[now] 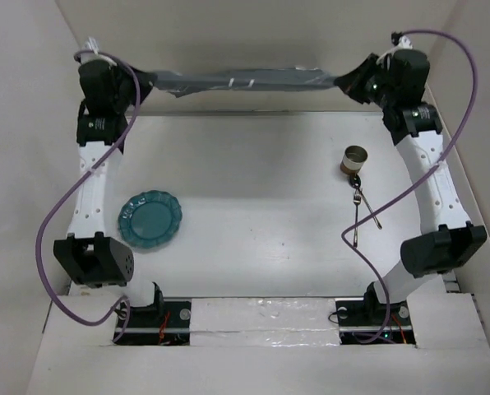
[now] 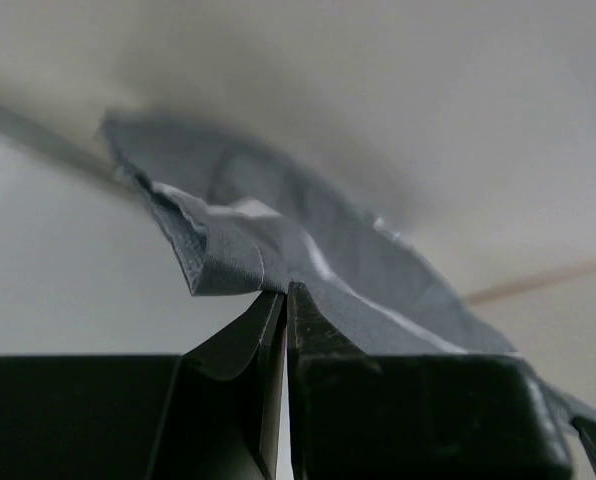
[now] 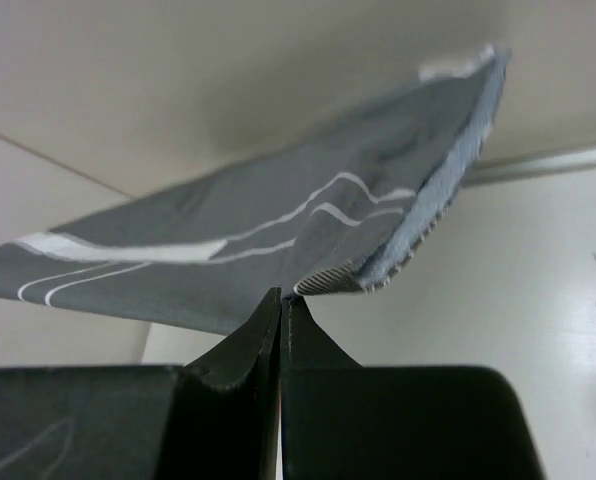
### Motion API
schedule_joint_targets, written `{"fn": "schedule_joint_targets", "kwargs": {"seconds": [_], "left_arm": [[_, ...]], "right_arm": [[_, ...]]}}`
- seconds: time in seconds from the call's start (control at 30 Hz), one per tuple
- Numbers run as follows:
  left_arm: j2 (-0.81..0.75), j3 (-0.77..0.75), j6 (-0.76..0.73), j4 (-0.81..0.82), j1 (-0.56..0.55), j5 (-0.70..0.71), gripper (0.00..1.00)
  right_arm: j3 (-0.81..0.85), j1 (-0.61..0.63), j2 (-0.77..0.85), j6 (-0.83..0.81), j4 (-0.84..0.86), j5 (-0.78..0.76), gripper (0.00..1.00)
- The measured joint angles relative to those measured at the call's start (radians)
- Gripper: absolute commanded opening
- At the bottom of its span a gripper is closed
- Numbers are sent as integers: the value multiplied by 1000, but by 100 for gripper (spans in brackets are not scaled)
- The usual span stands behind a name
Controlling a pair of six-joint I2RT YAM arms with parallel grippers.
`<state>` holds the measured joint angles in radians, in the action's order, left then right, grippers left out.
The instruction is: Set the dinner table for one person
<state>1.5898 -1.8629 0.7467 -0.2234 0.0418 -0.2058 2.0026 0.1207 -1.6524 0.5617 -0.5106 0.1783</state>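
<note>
The dinner table (image 1: 253, 164) lies directly under the teal scalloped plate (image 1: 150, 218) and spreads out from it on every side, mostly to its right and beyond it. The plate sits flat on it, alone. Far beyond the plate, along the back edge, a dark grey cloth mat (image 1: 245, 80) with white stripes is stretched sideways between the two arms, starting about straight behind the plate and running well off to its right. The left gripper (image 2: 285, 290) has its jaws pressed together on the mat's end nearer the plate, where the cloth bunches and folds just above the fingertips. The right gripper (image 3: 281, 297) is clamped the same way on the corner farthest from the plate, with the striped cloth fanning away from the pinch. Well to the right of the plate and a little farther back stands a small round cup (image 1: 355, 160), upright. Just nearer than the cup, about level with the plate, thin pieces of cutlery (image 1: 358, 206) lie crossed; their exact kinds are too small to tell.
</note>
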Motion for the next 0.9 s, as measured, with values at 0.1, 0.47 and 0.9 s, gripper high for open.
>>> {"fn": "schedule_joint_targets", "kwargs": {"seconds": [0.1, 0.47, 0.9], "left_arm": [[-93, 300, -11, 93, 8, -25, 0], [-40, 987, -55, 224, 19, -64, 0], [-133, 1142, -93, 307, -8, -56, 0]], "right_arm": [[-258, -9, 63, -2, 92, 29, 0], [-769, -10, -131, -42, 153, 90, 0], [-992, -12, 14, -104, 186, 94, 0]]}}
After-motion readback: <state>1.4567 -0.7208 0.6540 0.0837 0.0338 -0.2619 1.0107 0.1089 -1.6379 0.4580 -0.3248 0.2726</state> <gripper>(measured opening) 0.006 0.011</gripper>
